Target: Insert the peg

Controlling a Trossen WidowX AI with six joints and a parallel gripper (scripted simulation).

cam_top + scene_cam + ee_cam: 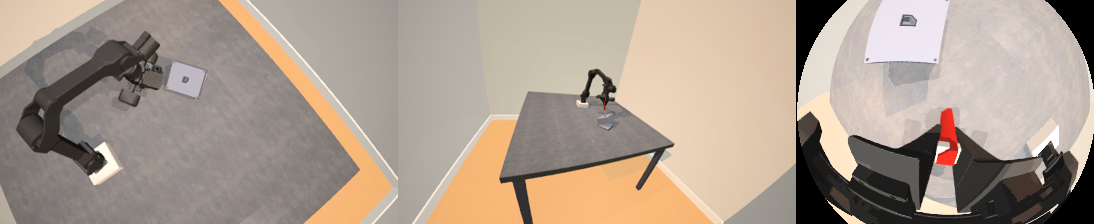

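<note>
One red peg (948,137), one sloped panel (186,79) and one hole (185,79) are counted. The peg is clamped between the fingers of the gripper (944,156) and is held above the table (558,141), just beside the panel edge. Open surface is seen around the panel on every other side.

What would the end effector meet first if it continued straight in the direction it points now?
Probably the bare table top. The end effector is shut on the red peg, whose tip aims below and to the right of the sloped panel, not at its hole. Depth is unclear.
</note>
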